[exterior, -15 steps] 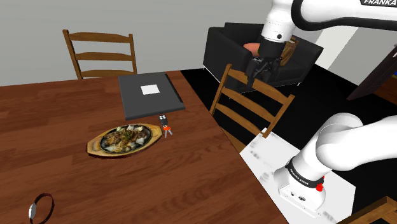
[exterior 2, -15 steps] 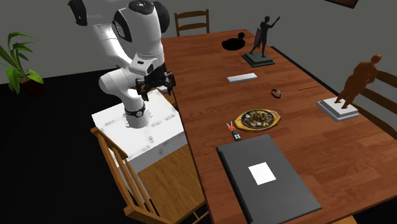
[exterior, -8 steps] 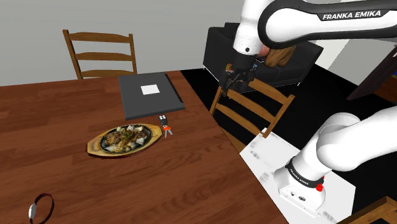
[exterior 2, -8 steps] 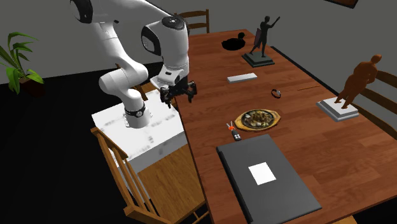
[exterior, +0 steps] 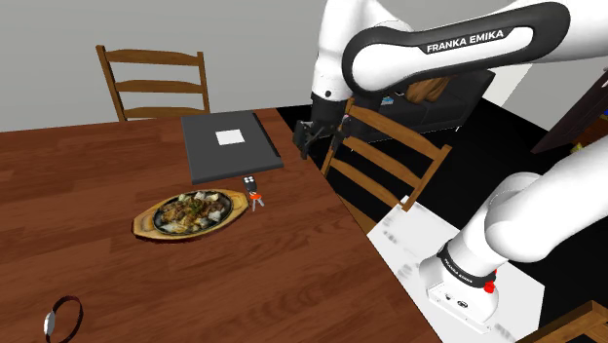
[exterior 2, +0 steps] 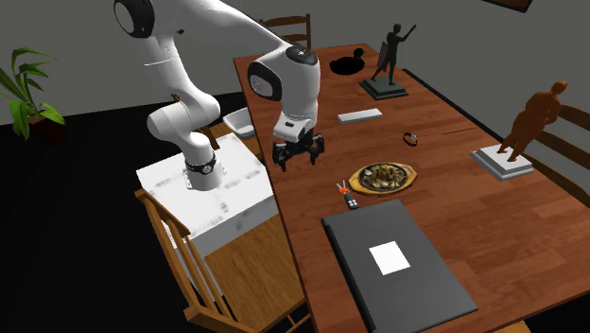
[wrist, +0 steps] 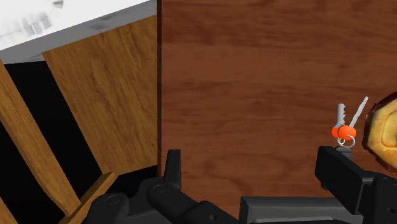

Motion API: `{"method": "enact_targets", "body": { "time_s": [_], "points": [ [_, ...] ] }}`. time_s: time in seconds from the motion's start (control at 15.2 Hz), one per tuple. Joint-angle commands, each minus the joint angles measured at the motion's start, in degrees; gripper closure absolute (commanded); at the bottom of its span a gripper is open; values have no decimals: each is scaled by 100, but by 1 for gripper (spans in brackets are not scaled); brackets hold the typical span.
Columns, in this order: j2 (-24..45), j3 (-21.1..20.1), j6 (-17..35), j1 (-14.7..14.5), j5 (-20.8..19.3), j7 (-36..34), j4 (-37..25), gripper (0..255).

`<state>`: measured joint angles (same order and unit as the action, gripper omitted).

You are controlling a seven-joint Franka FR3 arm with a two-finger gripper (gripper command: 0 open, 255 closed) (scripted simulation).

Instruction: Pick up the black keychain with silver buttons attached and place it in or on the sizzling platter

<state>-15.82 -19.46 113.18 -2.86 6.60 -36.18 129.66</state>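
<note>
The keychain (exterior: pixel 253 189) lies on the brown table, a small black fob with silver buttons and two keys on orange rings, right beside the platter's rim. The sizzling platter (exterior: pixel 185 213) is an oval dark pan of food on a wooden board. In the second exterior view the keychain (exterior 2: pixel 347 196) lies between the platter (exterior 2: pixel 382 178) and the table edge. My gripper (exterior 2: pixel 298 156) hovers open over the table's edge, short of the keychain and holding nothing. In the wrist view the keys (wrist: pixel 347 125) show just beyond the right fingertip (wrist: pixel 337 167) of the gripper (wrist: pixel 254 168), and the fob is hidden.
A black folder (exterior: pixel 229 144) with a white label lies just past the keychain. A wooden chair (exterior: pixel 385 161) stands at the table edge beneath the arm. Two statues (exterior 2: pixel 389 61) (exterior 2: pixel 525 128), a grey bar (exterior 2: pixel 360 115), a black duck figure and a small ring (exterior 2: pixel 411 139) sit farther along.
The arm has swung from above the chair and stand over to the table's edge, bringing the open gripper lower and closer to the keychain. The table's things have not moved.
</note>
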Motion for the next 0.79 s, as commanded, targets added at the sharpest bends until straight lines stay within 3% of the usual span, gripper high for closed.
{"method": "enact_targets", "body": {
  "time_s": [0.0,0.4,0.73],
  "points": [
    [435,-178,217,-13,-107,-321,-242,0],
    [1790,-511,629,-129,-694,-1263,-1165,0],
    [2972,-558,728,-420,-1311,-2012,-2171,0]
  ]
}}
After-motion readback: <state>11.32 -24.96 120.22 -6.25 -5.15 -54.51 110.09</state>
